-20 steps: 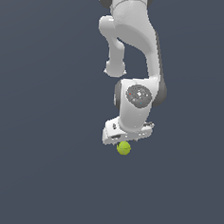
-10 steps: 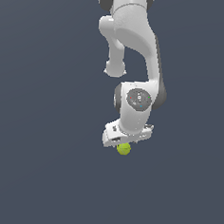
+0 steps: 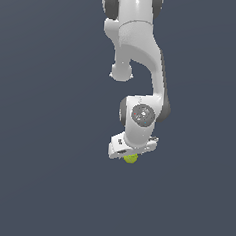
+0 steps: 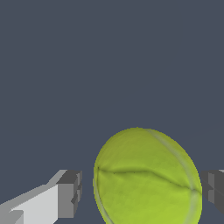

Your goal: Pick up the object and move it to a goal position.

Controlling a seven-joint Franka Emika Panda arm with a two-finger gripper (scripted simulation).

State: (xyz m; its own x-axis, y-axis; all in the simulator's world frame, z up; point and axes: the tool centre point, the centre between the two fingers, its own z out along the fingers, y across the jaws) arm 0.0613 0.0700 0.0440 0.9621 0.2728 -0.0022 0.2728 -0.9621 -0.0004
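Exterior view: arm bent downward, hand (image 3: 131,152) over ball (image 3: 131,158); grip state unclear, left pad apart.

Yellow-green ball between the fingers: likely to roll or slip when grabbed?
Probably rolls easily: the ball is round, with no flat face showing. It may squirt out unless the pincer closes across its middle, since each finger would meet only a curved surface. Its seamed, tennis-like surface suggests moderate grip, not slick.

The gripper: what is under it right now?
The yellow-green ball sits directly under the gripper, between its fingers. The ball's upper part is hidden in the exterior view; contact underneath cannot be seen.
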